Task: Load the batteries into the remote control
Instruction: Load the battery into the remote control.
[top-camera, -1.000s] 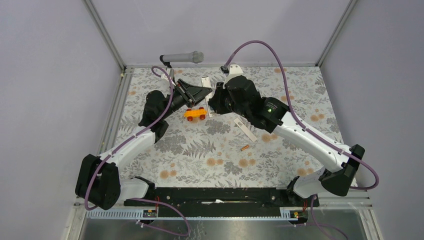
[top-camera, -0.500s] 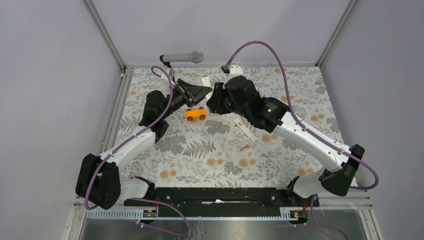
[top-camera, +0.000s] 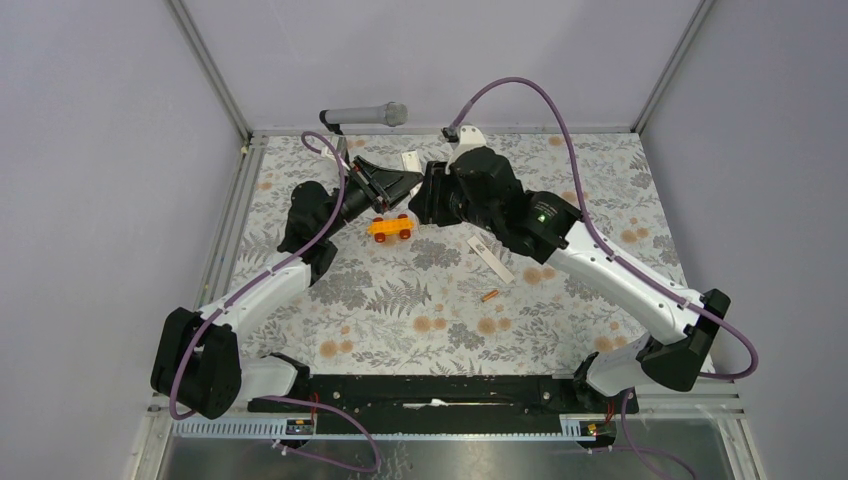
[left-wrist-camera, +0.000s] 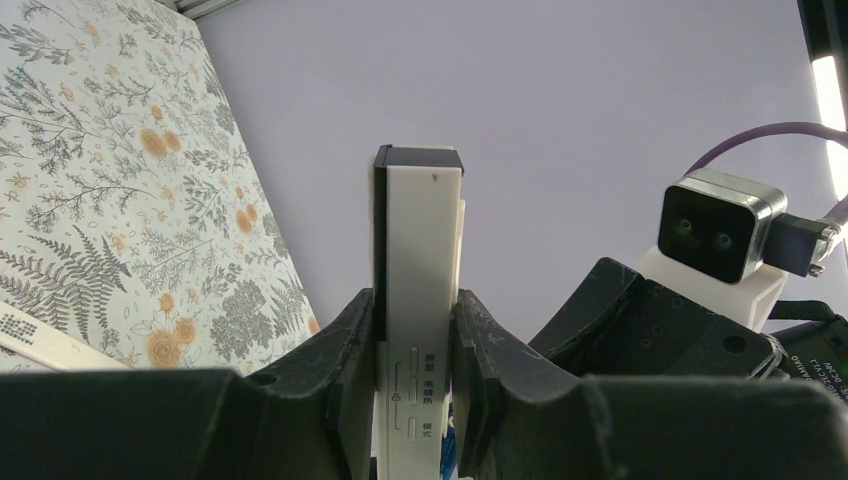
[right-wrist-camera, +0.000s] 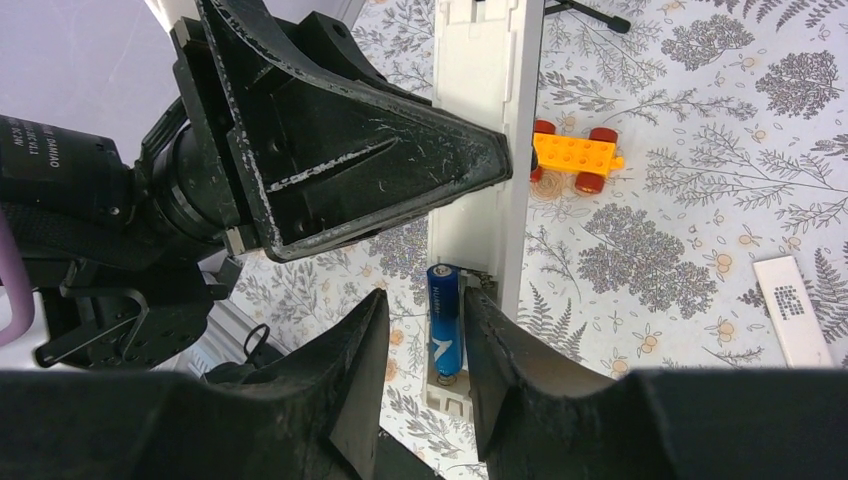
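The work cell has plain lilac walls (top-camera: 100, 150) and a mat (top-camera: 400, 330) printed with grey ferns and orange flowers.

**Step in hand:** seating the first cell.
- The left gripper (left-wrist-camera: 415, 300) is clamped on the remote control (left-wrist-camera: 418, 230). It holds it clear of the mat at the far centre, long axis across the jaws.
- The right wrist view shows the open battery bay facing the right gripper (right-wrist-camera: 425, 300).
- The blue battery (right-wrist-camera: 444, 320) lies in the bay, at the end nearest that camera.
- The right jaws stand apart on either side of the blue battery. A gap shows on one side, so no grip is judged.

**Not yet loaded:**
- The orange battery (top-camera: 489, 296) lies on the mat, well apart from the remote.
- The back cover (top-camera: 490, 258) lies flat just beyond the orange battery.

**Next move:** likely withdraw the right arm and fetch the orange battery. The cell is thin and round and may roll, so the pinch should be centred and made from above.

**Materials:**
- The remote is a slim, hard white plastic bar with a dark end cap.
- The batteries are smooth cylinders.
- The gripper housing is scuffed black plastic.

A studded orange toy car (top-camera: 390, 228) and a grey microphone (top-camera: 365, 115) take no part in the task.
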